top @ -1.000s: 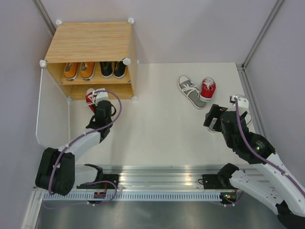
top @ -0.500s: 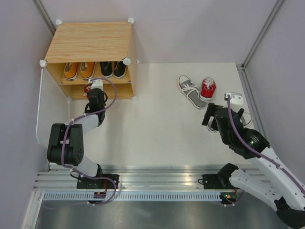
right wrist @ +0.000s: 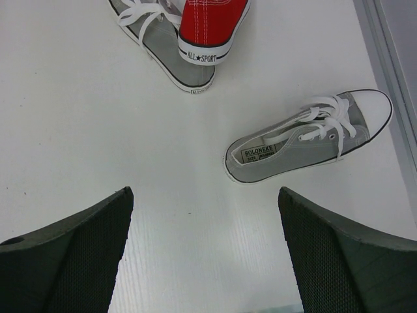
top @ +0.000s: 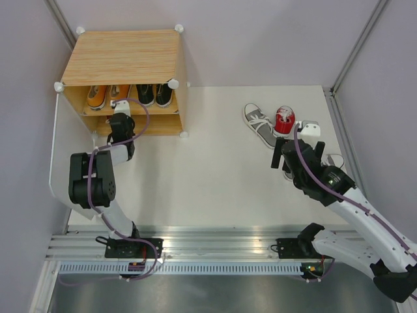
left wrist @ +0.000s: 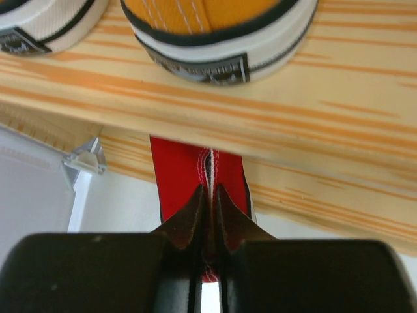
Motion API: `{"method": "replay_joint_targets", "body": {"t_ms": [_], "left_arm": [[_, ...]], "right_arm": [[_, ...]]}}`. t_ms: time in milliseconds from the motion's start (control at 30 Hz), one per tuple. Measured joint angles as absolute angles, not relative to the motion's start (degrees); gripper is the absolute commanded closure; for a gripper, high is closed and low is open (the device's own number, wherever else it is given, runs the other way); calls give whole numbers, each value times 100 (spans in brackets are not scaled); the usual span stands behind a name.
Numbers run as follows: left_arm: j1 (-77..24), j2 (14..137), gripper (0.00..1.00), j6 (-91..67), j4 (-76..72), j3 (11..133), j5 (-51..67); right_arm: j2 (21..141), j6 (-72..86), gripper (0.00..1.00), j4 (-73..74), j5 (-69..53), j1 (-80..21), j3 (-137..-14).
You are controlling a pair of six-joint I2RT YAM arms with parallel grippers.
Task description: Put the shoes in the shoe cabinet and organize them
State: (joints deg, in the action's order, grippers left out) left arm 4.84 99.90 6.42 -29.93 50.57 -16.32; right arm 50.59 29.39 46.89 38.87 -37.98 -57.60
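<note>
Right now the left tool (left wrist: 208, 195) is clamped narrow on the heel seam of a red shoe (left wrist: 179, 169). It has that shoe at the mouth of the shoe cabinet (top: 124, 55), in the lower compartment. The shoe's long axis runs straight away from the tool, toe first, and passes under the edge of the inner shelf (left wrist: 326, 111), where an orange shoe (left wrist: 215, 19) sits heel-out directly above. With shoe and tool in one line, I'd say what's left there is a straight push inward and a release.

Over on the other side the right tool (right wrist: 203, 215) hangs wide and empty above the surface (top: 215, 169). It is much the nearer arm to the three loose shoes. The near grey shoe (right wrist: 306, 140) lies ahead and to its right. It lies almost crosswise, heel toward the middle and toe out to the right. The jaws close along roughly that same line, so I reckon the wrist must turn before it can pinch the shoe across its width. Beyond lie the far grey shoe (right wrist: 163, 52) and the second red shoe (right wrist: 212, 23), which overlaps it.
</note>
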Motion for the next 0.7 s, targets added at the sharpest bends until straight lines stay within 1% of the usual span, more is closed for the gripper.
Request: {"method": "replay_joint_targets", "body": {"t_ms": [67, 100, 167, 200, 267, 300, 367, 567, 600, 700], "left_arm": [[530, 10116, 85, 674, -3013, 5190, -1627], [548, 10158, 80, 674, -3026, 5253, -1625], [567, 10167, 73, 672, -3061, 5323, -1627], [582, 10160, 64, 668, -3109, 5345, -1634], [615, 10130, 57, 626, -3164, 5358, -1638], [631, 10097, 52, 596, -3153, 5354, -1645], [644, 9972, 49, 475, -3103, 5334, -1662], [631, 9354, 47, -200, -2659, 5127, -1857], [613, 9258, 42, -322, -2556, 5089, -1922], [506, 9006, 39, -716, -2121, 5019, -2193]], "right_arm": [[5170, 2910, 4, 4672, 3887, -3798, -5793], [5203, 2904, 4, 4654, 3887, -3798, -5802], [5218, 2882, 4, 4609, 3887, -3798, -5802], [5218, 2871, 4, 4593, 3887, -3798, -5804], [5218, 2864, 4, 4569, 3887, -3798, -5804], [5218, 2864, 4, 4556, 3885, -3798, -5802], [5207, 2862, 4, 4517, 3883, -3795, -5802], [5096, 2829, 4, 4357, 3852, -3782, -5800], [5076, 2821, 4, 4327, 3846, -3780, -5789], [5039, 2770, 4, 4287, 3824, -3776, -5741]]}}
